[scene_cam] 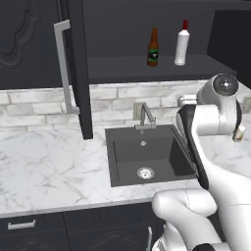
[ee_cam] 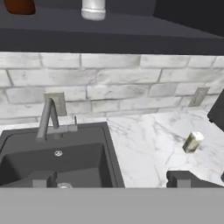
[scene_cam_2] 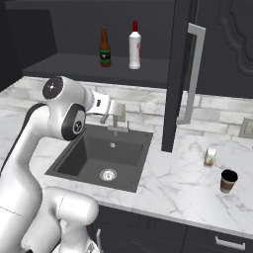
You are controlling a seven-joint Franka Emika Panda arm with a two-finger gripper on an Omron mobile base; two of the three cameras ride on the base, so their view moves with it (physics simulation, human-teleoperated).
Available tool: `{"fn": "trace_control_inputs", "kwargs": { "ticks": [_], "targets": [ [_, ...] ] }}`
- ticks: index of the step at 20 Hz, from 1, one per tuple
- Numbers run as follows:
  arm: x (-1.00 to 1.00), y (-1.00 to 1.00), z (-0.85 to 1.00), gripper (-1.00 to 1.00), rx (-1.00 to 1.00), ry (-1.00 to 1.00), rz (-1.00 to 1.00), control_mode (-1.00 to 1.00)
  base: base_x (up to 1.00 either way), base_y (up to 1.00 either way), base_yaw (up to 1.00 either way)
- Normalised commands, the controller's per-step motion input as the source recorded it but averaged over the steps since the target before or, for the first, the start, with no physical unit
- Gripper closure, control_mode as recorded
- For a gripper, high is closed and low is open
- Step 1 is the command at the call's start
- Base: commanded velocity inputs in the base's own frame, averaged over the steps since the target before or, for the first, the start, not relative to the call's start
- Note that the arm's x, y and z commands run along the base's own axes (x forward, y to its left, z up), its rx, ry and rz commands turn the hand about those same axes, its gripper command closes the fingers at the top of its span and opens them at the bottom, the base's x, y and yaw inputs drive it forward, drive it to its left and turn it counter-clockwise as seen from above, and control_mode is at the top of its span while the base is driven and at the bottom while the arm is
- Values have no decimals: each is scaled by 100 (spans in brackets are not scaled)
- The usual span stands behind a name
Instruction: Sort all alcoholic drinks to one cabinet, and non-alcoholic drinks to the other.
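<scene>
Two bottles, the beer bottle [scene_cam_2: 104, 47] and white bottle [scene_cam_2: 135, 45], already stand on my cabinet shelf [scene_cam_2: 79, 65]. Right of the sink [scene_cam_2: 101, 158], the carton [scene_cam_2: 211, 157] and coffee cup [scene_cam_2: 229, 181] wait on the counter [scene_cam_2: 173, 183], their cabinet seemingly out of frame. My gripper [ee_cam: 109, 179] looks wide open and empty.

We see a glossy white marble counter [scene_cam_2: 168, 183] and pale rough brick backsplash [ee_cam: 113, 83]. The sink [scene_cam: 147, 157] looks matt dark; its faucet [ee_cam: 48, 120] brushed metal.

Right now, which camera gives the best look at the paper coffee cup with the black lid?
The right base view: the paper coffee cup stands whole and upright on the marble counter, with the small carton just behind it. I can't make the cup out in the left base view or the hand view.
</scene>
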Motion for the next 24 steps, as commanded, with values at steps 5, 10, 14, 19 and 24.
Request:
{"fn": "trace_control_inputs", "kwargs": {
  "ticks": [5, 10, 14, 19, 24],
  "targets": [
    [-94, 11, -29, -100, 4, 16, -7, -100, 0, 0, 0],
    [-56, 16, -40, -100, 7, 15, 0, -100, 0, 0, 0],
    [-40, 7, -31, -100, 6, 11, 0, 100, -20, 3, 0],
    [0, 0, 0, -100, 0, 0, 0, 100, -99, 4, 0],
    [0, 0, 0, -100, 0, 0, 0, 100, -100, -2, 0]
  ]
}}
